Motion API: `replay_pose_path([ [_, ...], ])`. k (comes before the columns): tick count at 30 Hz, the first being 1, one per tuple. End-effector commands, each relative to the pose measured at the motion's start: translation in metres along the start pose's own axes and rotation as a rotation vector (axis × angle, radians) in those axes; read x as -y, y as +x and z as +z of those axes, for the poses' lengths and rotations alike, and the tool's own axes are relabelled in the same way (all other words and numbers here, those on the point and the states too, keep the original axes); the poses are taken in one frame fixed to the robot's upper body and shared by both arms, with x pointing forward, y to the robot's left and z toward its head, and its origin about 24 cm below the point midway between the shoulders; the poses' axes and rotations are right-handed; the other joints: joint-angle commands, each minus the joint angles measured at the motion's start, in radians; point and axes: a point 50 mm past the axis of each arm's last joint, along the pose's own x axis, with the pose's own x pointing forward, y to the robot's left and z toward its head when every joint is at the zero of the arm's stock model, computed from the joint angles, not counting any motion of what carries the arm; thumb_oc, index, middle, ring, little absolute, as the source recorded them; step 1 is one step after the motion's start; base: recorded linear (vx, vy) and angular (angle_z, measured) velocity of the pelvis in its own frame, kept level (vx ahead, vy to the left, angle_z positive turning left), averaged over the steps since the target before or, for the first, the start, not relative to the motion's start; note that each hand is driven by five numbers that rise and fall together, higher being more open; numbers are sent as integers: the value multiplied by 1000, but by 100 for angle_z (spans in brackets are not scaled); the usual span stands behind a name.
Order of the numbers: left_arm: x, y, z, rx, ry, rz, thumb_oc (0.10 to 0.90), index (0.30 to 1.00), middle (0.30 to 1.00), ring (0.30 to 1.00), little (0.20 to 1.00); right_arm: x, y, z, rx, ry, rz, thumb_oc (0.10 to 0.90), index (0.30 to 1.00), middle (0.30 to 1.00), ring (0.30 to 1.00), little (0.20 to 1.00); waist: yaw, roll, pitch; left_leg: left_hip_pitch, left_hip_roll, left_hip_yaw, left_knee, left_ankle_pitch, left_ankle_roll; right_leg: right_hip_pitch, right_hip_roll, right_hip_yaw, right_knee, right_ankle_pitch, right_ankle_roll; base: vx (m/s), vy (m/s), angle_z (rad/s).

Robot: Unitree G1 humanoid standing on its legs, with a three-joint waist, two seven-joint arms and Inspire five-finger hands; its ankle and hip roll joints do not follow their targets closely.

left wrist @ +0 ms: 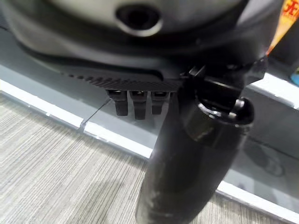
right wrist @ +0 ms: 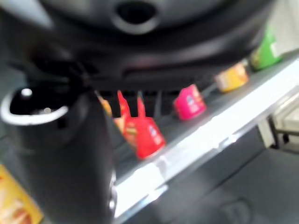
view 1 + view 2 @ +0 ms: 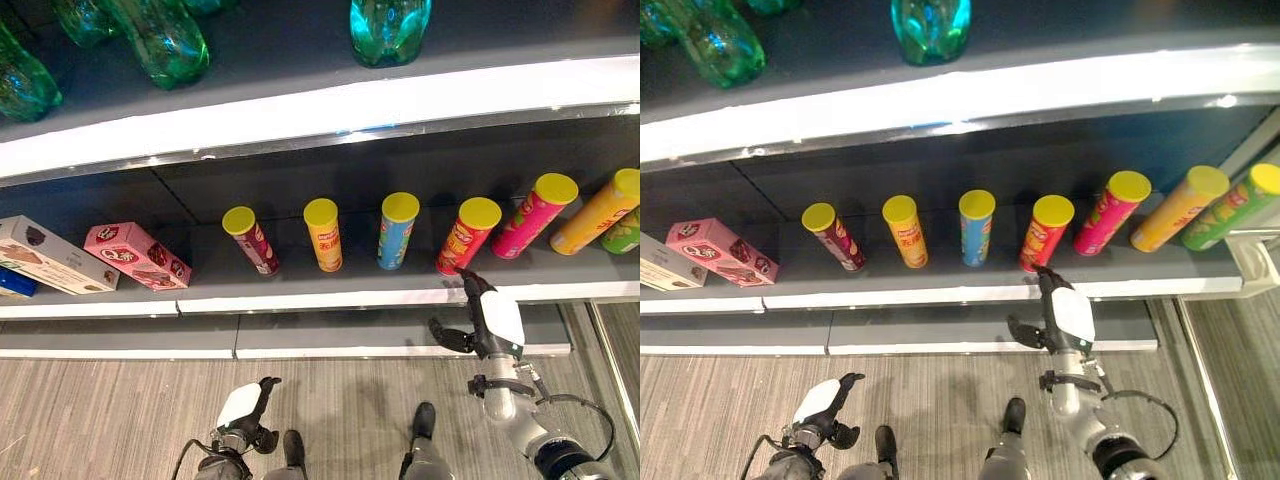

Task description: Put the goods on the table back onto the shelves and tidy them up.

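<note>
Our right hand (image 3: 490,325) is raised in front of the shelf (image 3: 330,290) edge, fingers extended toward the red can (image 3: 466,234) and thumb spread aside, holding nothing. Our left hand (image 3: 245,410) hangs low over the floor (image 3: 120,420), fingers relaxed and empty. The red can stands on the shelf in a row with a maroon can (image 3: 251,239), orange can (image 3: 323,233), blue can (image 3: 398,229) and pink can (image 3: 534,214). A pink box (image 3: 136,256) lies further left.
</note>
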Motion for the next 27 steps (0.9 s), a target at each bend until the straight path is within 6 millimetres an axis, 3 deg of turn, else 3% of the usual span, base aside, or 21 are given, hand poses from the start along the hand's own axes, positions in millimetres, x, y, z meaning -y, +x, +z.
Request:
replay_pose_path([
  [1, -28, 9, -4, 36, 45, 80, 800, 900, 900, 900, 900, 14, 31, 38, 139, 91, -146, 800, 900, 900, 900, 900, 34, -24, -16, 80, 70, -4, 3, -43, -67, -24, -60, 44, 199, -141, 39, -14, -35, 2],
  [12, -34, 12, -1, 58, 52, 99, 800, 900, 900, 900, 900, 18, 49, 51, 178, 77, -180, 800, 900, 900, 900, 900, 43, -7, 9, 60, 92, -2, 3, -24, -68, -83, -42, 40, 274, -172, 21, -11, -20, 1],
  [27, -37, 10, -5, 51, 51, 111, 800, 900, 900, 900, 900, 6, 40, 50, 149, 106, -154, 800, 900, 900, 900, 900, 49, -3, 0, 58, 91, -9, 3, -32, -66, -101, -45, 26, 297, -174, 23, -1, -2, 2],
])
